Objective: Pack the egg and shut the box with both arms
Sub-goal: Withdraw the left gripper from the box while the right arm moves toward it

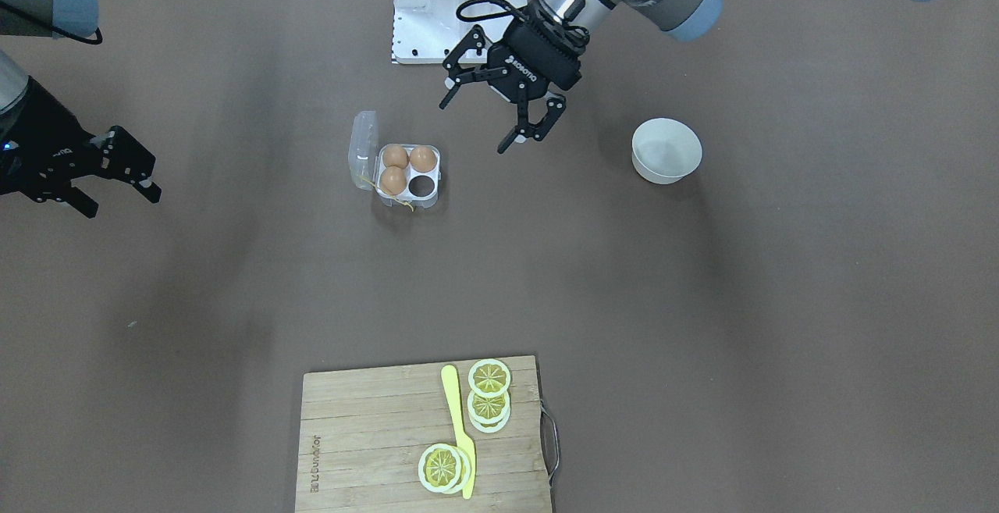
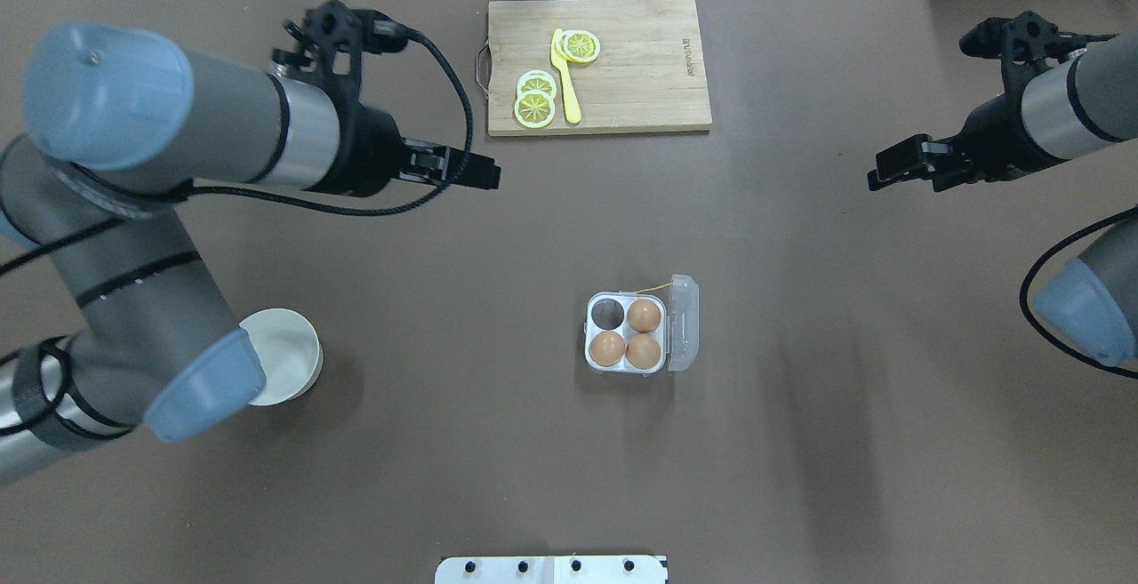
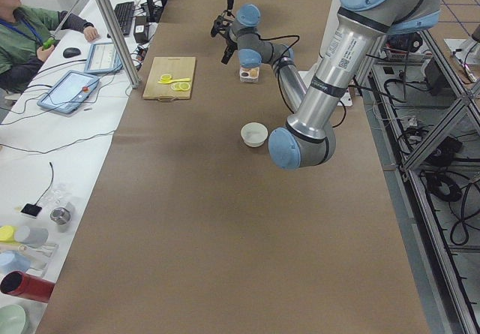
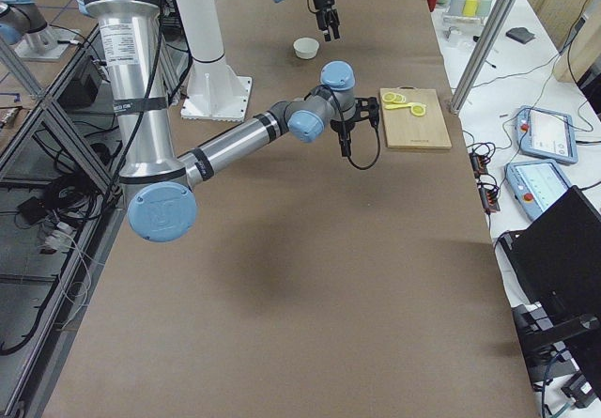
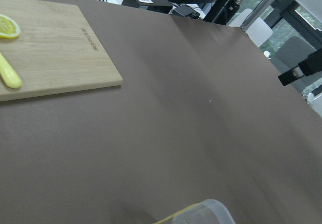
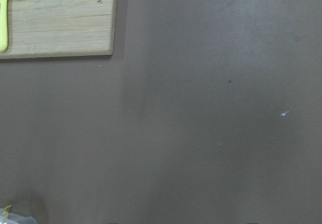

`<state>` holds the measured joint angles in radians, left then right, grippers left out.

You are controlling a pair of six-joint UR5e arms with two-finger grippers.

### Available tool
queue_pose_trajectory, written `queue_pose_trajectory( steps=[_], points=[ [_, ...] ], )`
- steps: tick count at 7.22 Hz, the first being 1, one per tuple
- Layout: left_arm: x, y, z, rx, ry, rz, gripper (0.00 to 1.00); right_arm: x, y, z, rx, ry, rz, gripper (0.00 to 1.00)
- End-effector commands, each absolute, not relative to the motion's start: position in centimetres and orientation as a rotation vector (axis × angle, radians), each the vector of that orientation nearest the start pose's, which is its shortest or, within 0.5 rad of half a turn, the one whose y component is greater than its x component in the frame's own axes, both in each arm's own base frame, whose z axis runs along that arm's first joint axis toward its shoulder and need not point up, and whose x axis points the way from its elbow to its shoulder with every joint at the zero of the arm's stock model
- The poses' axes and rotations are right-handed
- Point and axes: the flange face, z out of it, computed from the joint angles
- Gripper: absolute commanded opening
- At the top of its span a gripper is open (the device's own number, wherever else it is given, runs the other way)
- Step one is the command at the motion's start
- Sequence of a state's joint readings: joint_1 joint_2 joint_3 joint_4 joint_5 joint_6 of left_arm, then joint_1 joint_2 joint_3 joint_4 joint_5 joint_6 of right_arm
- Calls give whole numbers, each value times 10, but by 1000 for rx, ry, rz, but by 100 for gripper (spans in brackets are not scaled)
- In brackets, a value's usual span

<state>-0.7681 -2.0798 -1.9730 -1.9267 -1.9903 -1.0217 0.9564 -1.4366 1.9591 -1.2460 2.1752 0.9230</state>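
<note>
White lettering reading ROBOTIQ runs across the body of the left gripper [image 1: 474, 126], just behind its fingers. The wooden cutting board [image 1: 367, 419], well apart from that gripper, bears a burned-in brand word too small to read reliably.

clear glossy plastic box [image 2: 683, 326], smooth matt eggs [image 2: 644, 316], matt brown table covering [image 2: 800, 433], grained wooden board [image 2: 640, 60], smooth white bowl [image 2: 286, 355]

The left gripper [image 1: 474, 124] and right gripper [image 1: 121, 202] hover well apart, fingers spread wide.
</note>
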Motion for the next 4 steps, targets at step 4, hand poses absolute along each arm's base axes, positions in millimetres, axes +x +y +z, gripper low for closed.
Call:
queue_pose_trajectory(
  steps=[4],
  points=[
    [117, -534, 367, 434, 892, 170, 96, -319, -398, 322, 125, -1026, 71, 70]
  ],
)
